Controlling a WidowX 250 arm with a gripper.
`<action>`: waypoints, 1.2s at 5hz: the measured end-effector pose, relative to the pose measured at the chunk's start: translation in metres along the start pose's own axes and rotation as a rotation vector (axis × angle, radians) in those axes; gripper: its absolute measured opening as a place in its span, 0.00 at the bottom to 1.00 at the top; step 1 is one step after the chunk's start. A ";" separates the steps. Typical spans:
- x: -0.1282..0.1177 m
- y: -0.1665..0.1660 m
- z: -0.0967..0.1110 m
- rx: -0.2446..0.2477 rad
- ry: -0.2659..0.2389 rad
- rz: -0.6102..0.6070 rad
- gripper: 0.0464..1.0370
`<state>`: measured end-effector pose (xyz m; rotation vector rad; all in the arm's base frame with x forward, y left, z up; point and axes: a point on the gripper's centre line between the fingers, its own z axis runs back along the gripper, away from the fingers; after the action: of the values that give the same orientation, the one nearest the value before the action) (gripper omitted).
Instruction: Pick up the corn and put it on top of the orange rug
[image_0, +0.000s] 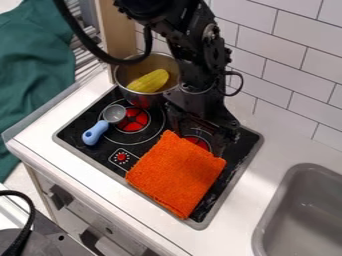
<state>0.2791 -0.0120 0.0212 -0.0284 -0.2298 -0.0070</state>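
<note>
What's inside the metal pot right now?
The yellow corn lies in the metal pot. Anything directly under the corn is covered by it, so I cannot tell.

The rug (175, 175) looks like rough, matt cloth with a nubbly pile, and the green cloth (33, 70) is matt and softly creased. The corn (150, 81) looks like smooth plastic. The pot (151, 59) is shiny metal; the scoop (114, 113) has a metal bowl and a smooth plastic handle. The stove top (83, 122) is glossy, the surface (270, 150) smooth, the tiles (284, 62) glossy, the post (116, 30) wood.
</note>
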 end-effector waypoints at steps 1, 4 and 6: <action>-0.007 0.000 -0.007 -0.001 0.034 -0.004 0.96; 0.038 0.076 0.008 -0.010 -0.043 0.008 0.96; 0.079 0.153 0.006 0.075 -0.103 -0.052 0.96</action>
<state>0.3566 0.1406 0.0405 0.0516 -0.3336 -0.0490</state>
